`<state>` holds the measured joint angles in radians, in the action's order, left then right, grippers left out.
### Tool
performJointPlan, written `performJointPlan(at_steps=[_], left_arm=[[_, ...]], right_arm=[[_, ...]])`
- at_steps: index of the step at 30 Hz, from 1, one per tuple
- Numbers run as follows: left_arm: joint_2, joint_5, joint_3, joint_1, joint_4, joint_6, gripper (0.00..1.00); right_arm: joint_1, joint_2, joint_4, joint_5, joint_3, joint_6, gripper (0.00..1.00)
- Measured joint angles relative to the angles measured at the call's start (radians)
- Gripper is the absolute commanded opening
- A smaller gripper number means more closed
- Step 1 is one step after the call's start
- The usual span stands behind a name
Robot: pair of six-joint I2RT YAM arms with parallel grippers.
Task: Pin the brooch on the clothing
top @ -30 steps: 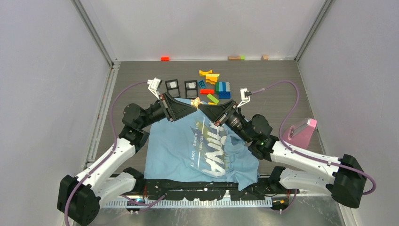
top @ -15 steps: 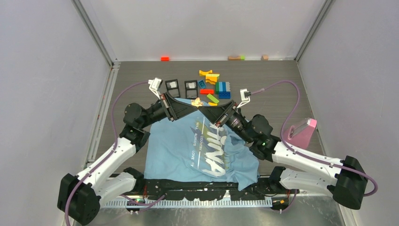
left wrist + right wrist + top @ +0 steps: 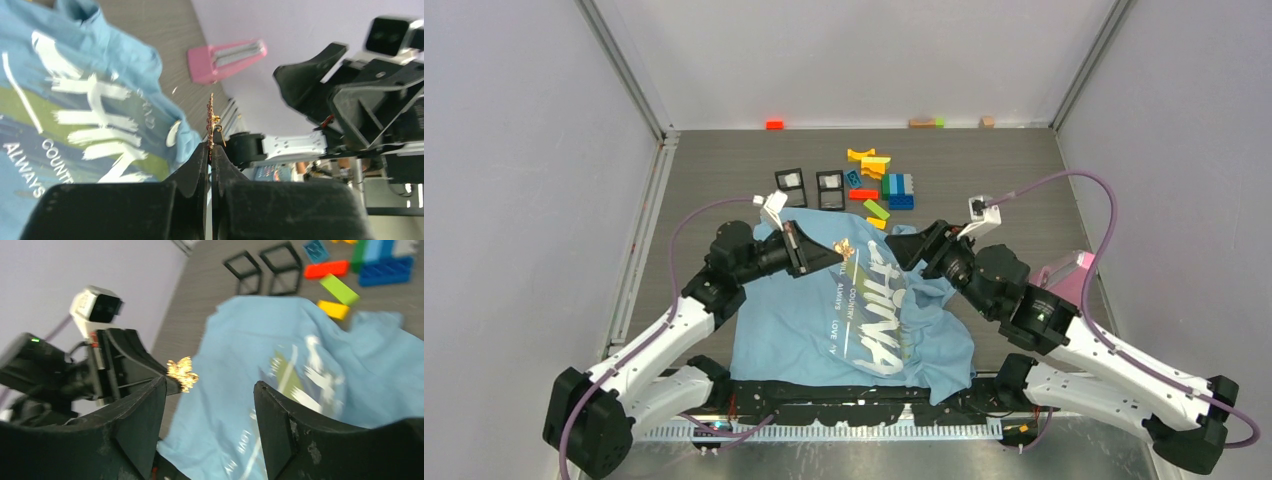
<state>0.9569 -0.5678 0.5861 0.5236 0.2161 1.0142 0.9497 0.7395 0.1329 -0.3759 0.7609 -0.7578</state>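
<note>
Brooch (image 3: 845, 247) was pinched edge-on between the closed fingertips of the left end effector (image 3: 836, 254), raised over the far part of the light blue T-shirt (image 3: 814, 330), which lay spread on the bench (image 3: 704, 170). The right end effector (image 3: 914, 243) hung near it over the shirt's crumpled far edge, its jaws wide apart and gripping nothing. Coloured toy blocks (image 3: 886, 188) lay farther back, and a pink object (image 3: 1064, 280) sat off to the right.
</note>
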Motion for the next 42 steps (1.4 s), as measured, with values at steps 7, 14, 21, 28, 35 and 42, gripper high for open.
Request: performJointPlan(at_steps=[7,14,21,28,35,42], left_arm=[[0.023,0.118,-0.01,0.212,-0.117,-0.065,0.0],[0.054,0.275,-0.054,0.389,-0.109,-0.04,0.0],[0.222,0.332,-0.053,0.496,0.007,-0.005,0.0],[0.347,0.338,-0.042,0.512,0.063,0.009,0.0],[0.375,0.348,-0.008,0.515,0.081,0.011,0.0],[0.407,0.366,0.036,0.531,0.048,0.002,0.0]], right_arm=[[-0.001,-0.068,0.352,0.013,-0.027,0.003,0.66],[-0.001,-0.134,0.513,0.085,-0.105,-0.013,0.57],[-0.001,-0.18,0.544,0.117,-0.193,-0.027,0.55],[-0.001,-0.16,0.497,0.129,-0.241,-0.003,0.53],[-0.001,-0.063,0.412,0.132,-0.244,0.049,0.42],[-0.001,-0.03,0.382,0.131,-0.244,0.085,0.02]])
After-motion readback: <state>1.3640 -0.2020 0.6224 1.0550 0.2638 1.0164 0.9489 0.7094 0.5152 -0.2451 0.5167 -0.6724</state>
